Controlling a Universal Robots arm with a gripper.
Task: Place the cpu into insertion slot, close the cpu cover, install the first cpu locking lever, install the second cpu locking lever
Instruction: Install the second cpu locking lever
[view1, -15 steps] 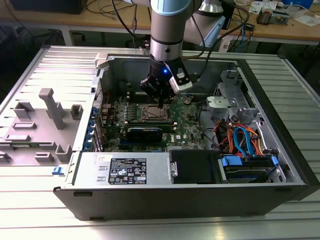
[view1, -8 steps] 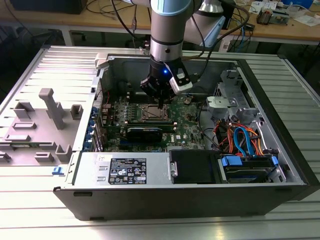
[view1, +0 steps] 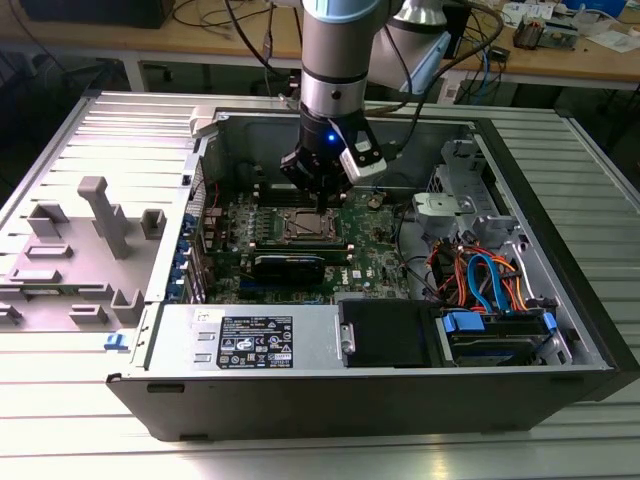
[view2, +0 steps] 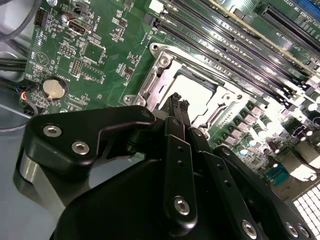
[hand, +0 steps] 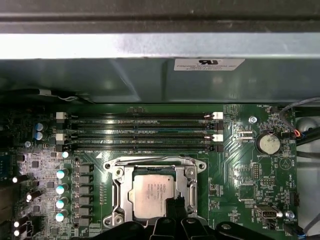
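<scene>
An open computer case (view1: 560, 300) lies on a ribbed metal bench (view1: 60, 150), with cluttered wooden desks (view1: 600, 60) behind. Case walls ring the green motherboard (hand: 240, 185), leaving room above it. The cpu (hand: 150, 192) sits flat in the insertion slot (hand: 116, 186), edges square to the memory slots (hand: 140, 131), framed by the cpu cover (hand: 192, 172). The end effector (view2: 178, 104), fingers drawn narrow and holding nothing, hangs at the socket's edge.

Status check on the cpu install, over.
Gripper low over the insertion slot, jaws shut, nothing held. cpu seated, cpu cover down around it. Nothing in the way.
</scene>
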